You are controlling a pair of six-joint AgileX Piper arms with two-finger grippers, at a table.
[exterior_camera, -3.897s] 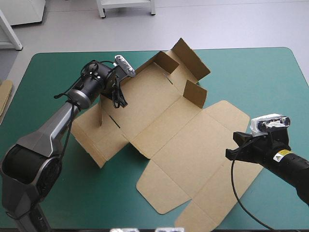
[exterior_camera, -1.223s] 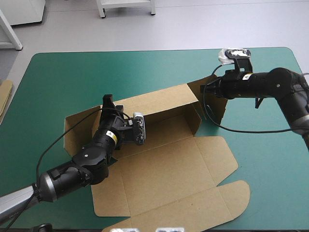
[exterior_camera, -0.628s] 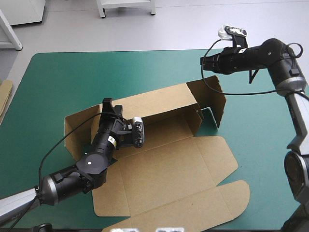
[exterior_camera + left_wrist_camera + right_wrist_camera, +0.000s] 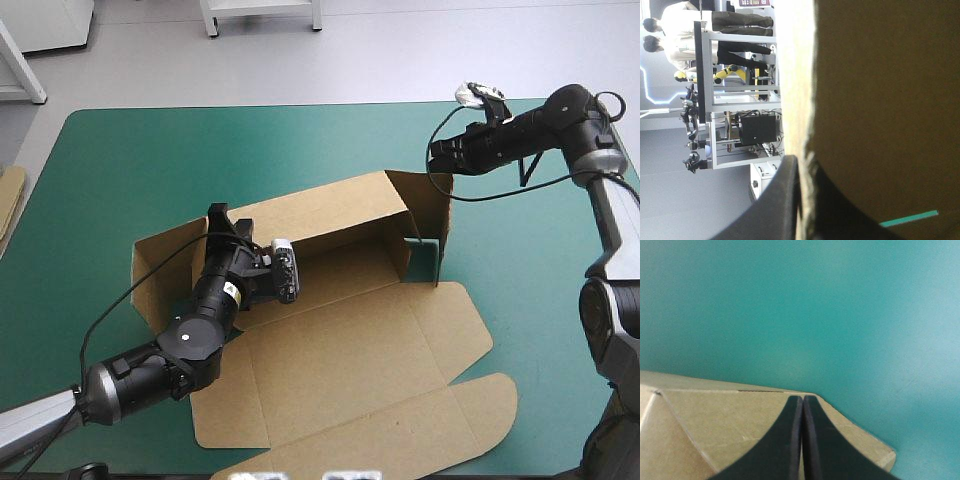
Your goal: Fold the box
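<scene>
The brown box (image 4: 340, 345) lies half formed on the teal-green cover, its long back wall (image 4: 320, 208) upright and its lid flat toward the front. My left gripper (image 4: 218, 214) is shut on the top edge of that wall near its left end. In the left wrist view, the board (image 4: 880, 100) runs between the black fingers of that gripper (image 4: 802, 170). My right gripper (image 4: 437, 156) is shut with nothing in it, at the far top corner of the right end flap (image 4: 428, 215). In the right wrist view, its tip (image 4: 802, 398) sits just over that flap (image 4: 715, 425).
The left end flap (image 4: 158, 268) stands angled outward. The lid's tuck flap (image 4: 470, 405) reaches toward the table's front right. An edge of more brown board (image 4: 8, 205) shows at the table's left edge. Bare teal-green cover (image 4: 560, 300) lies right of the box.
The right end flap has swung inward toward the box's side. My right gripper has moved toward the back of the table, behind it. My left gripper keeps its hold on the back wall.
</scene>
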